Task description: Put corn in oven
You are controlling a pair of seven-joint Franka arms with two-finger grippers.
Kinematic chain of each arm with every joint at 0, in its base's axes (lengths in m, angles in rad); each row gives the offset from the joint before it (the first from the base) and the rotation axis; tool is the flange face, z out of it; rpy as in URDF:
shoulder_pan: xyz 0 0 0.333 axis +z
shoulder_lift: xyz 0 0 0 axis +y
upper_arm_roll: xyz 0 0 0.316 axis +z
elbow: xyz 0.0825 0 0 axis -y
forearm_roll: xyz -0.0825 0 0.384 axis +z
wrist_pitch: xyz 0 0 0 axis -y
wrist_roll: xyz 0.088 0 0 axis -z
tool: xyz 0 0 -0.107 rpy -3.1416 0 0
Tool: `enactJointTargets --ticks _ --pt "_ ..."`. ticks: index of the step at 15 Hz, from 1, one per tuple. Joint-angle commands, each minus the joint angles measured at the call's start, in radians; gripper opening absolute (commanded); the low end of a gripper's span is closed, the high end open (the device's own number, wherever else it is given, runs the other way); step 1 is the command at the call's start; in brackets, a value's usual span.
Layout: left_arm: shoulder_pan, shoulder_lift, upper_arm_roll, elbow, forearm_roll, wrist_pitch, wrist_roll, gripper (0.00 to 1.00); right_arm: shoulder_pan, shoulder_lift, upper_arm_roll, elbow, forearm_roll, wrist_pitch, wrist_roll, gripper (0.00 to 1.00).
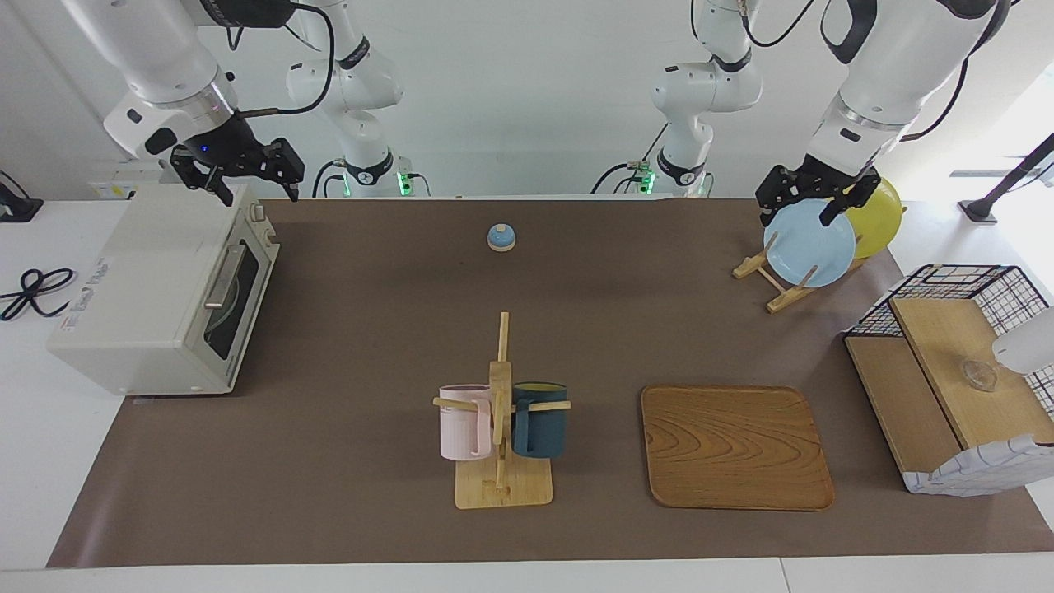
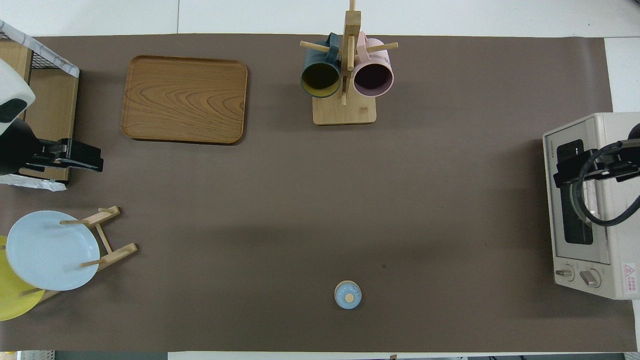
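oven [image 1: 156, 296] sits at the right arm's end of the table, door shut, handle bar across the dark glass and two knobs at the end of its front nearer the robots. i see no corn on the table, and i cannot make it out through the oven's glass either.

right gripper [image 1: 257, 183] hangs over the oven's top edge above the door, fingers apart and holding nothing. from overhead, the right gripper [image 2: 562, 172] covers the glass door. left gripper [image 1: 811, 206] hangs high beside the plate rack [image 1: 770, 284] at the left arm's end, fingers apart around nothing, clear of the blue plate [image 1: 809, 245], with the yellow plate [image 1: 877, 216] standing in the rack nearer the robots.

on my screen the rest reads so: a small blue lid [image 1: 501, 237] with a wooden knob lies mid-table, near the robots. mug tree [image 1: 501, 412] stands farther out, with a pink mug [image 1: 463, 422] and a dark blue mug [image 1: 539, 418] hung on it. beside it, toward the left arm's end, lies a wooden tray [image 1: 733, 446], and then a wire basket [image 1: 947, 371] with wooden shelves.
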Motion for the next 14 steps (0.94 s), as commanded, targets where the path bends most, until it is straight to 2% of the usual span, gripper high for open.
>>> enactJointTargets --ticks 1,3,14 --pt "0.015 -0.013 -0.011 -0.008 0.013 -0.011 -0.002 1.0 -0.037 -0.025 0.014 -0.036 0.001 0.03 0.016 1.0" --pt "0.015 -0.013 -0.011 -0.008 0.013 -0.011 -0.002 1.0 -0.118 -0.027 0.079 -0.035 0.007 0.028 0.014 1.0" --pt "0.015 -0.013 -0.011 -0.008 0.013 -0.011 -0.002 1.0 -0.097 -0.022 0.077 -0.035 -0.004 0.038 0.043 1.0"
